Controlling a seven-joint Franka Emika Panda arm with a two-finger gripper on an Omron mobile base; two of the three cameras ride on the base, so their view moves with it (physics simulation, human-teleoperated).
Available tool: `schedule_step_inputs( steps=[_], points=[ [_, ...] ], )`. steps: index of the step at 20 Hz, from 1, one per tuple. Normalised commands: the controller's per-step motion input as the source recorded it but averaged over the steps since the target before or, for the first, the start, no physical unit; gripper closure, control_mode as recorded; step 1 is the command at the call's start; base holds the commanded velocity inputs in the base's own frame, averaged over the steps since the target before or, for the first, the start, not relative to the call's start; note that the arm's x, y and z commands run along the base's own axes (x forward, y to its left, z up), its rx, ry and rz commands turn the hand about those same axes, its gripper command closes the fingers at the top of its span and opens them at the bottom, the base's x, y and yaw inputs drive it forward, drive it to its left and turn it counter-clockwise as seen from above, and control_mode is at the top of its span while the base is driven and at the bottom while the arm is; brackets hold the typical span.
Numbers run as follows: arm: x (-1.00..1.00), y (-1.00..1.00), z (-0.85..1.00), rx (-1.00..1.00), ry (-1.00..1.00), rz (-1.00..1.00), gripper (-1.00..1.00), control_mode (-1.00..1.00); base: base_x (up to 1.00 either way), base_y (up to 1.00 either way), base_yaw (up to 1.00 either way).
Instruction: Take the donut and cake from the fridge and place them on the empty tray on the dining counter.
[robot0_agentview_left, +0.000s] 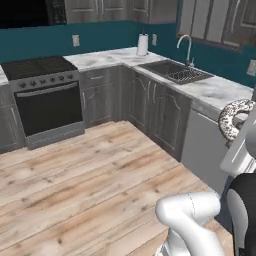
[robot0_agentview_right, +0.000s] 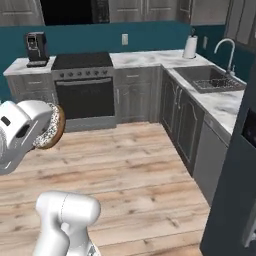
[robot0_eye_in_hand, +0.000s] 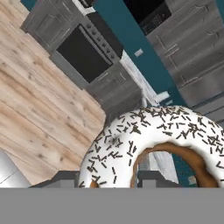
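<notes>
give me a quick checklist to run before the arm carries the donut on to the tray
1. Donut in the tool: ok, the fingers are closed on its lower edge in the hand view.
2. Donut whole, icing intact: ok, white icing and dark sprinkles unbroken on the side that shows.
3. Donut clear of the sink counter: ok, it hangs in the air beside the arm in both base views.
4. Floor ahead free of obstacles: ok, bare wood planks up to the stove.
5. Blue tray and dining counter located: cannot tell.
6. Cake still to fetch: cannot tell.
</notes>
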Motion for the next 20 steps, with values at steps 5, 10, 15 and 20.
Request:
schedule_step_inputs(
  steps=[5, 10, 15, 20],
  points=[
    [0.0, 0.0, 0.0, 0.0, 0.0, 0.0, 1.0, 1.0, -0.33, -0.07, 0.88],
    [0.0, 0.0, 0.0, 0.0, 0.0, 0.0, 1.0, 1.0, -0.41, -0.04, 0.85],
    [0.0, 0.0, 0.0, 0.0, 0.0, 0.0, 1.0, 1.0, -0.47, 0.0, 0.81],
    [0.0, 0.0, 0.0, 0.0, 0.0, 0.0, 1.0, 1.0, -0.42, 0.0, 0.76]
  ],
)
